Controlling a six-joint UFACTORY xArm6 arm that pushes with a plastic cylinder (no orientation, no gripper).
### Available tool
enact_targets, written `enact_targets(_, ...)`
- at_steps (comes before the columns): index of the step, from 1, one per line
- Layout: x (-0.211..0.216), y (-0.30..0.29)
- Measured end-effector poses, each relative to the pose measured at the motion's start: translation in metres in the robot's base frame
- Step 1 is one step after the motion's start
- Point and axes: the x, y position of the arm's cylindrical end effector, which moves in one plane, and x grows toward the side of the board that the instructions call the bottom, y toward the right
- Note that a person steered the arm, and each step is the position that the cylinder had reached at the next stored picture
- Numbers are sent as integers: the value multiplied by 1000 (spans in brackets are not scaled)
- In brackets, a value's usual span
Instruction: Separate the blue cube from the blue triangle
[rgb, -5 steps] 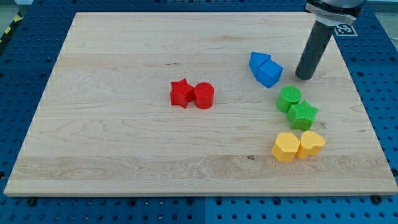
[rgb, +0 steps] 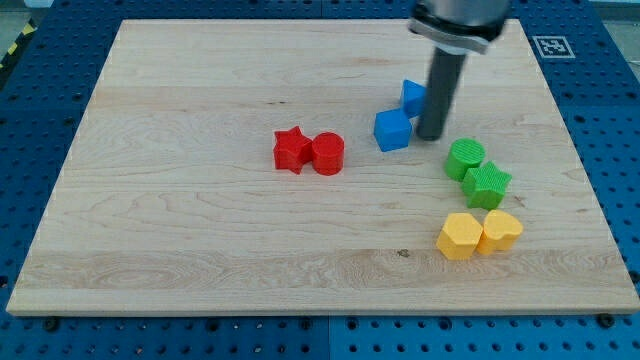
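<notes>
Now my tip (rgb: 431, 136) stands beside blue cube (rgb: 393, 130).

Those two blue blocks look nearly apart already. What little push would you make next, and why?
Probably keep nudging toward the view's left: my tip sits right of the blue cube, just below the blue triangle, and no gap yet shows between the two.

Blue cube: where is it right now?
The blue cube sits right of centre in the view's upper half, just below-left of the blue triangle, with my tip immediately at its right.
</notes>
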Motion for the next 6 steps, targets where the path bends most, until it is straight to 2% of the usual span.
enact_targets(1, 7, 7)
enact_targets(3, 1, -70)
enact_targets(4, -19, -85)
enact_targets(5, -21, -89)
enact_targets(6, -21, -118)
